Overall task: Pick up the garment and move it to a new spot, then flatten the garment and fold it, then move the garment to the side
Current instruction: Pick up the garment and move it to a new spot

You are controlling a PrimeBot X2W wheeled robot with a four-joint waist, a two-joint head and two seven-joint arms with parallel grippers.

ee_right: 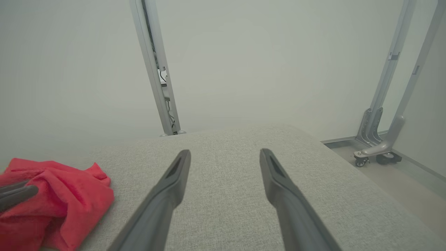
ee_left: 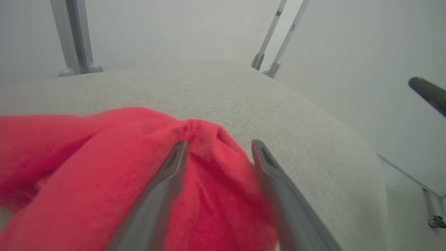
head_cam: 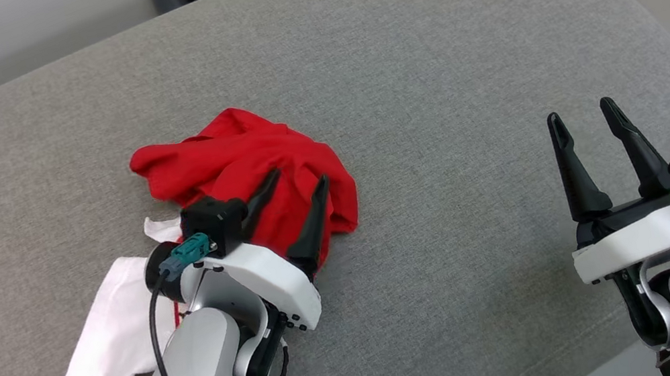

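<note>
Red garment (head_cam: 234, 157) amid open grey fabric (head_cam: 462, 92)

No writing to read
No letters, numbers or labels can be made out on the garment (head_cam: 249, 161), the worktop (head_cam: 423, 64), the left tool (head_cam: 299, 177) or the right tool (head_cam: 580, 109).

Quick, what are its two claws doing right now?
Left claw: open, over the red garment, not gripping it.
Right claw: open, empty.

The left hand (head_cam: 299, 175), fingers apart, hangs over the crumpled red garment (head_cam: 214, 157) on the grey cushion (head_cam: 423, 64).
</note>
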